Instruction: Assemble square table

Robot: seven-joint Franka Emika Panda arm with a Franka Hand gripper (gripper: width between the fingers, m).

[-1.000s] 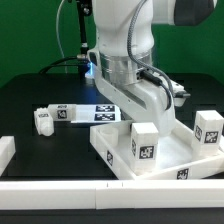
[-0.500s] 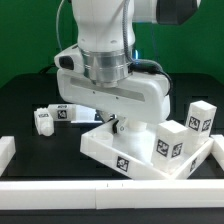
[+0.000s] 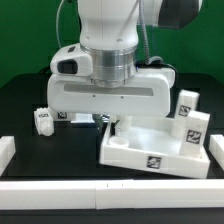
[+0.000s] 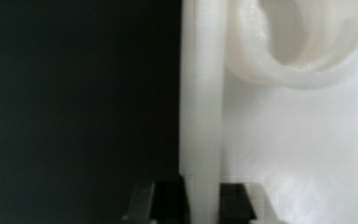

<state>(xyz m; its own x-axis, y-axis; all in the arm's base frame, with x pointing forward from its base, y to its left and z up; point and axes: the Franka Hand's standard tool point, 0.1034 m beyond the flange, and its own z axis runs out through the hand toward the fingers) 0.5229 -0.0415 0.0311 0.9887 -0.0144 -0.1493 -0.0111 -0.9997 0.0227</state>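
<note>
The slab [image 3: 135, 150] of the square table is plain white and has a black-and-white square tag [image 3: 155, 161] on its side. The legs [image 3: 196, 128] are also white, each with a tag of the same pattern. The table surface [image 3: 20, 100] is black, the backdrop [image 3: 25, 40] green. The arm [image 3: 110, 20] is white with a grey ring. The fingers [image 4: 158, 203] look black.

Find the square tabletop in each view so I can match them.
Exterior view: the tabletop lies low, toward the exterior view's right.
Wrist view: the tabletop fills roughly half the picture.
Shared landmark: the tool, closed on the tabletop's raised rim.
</note>
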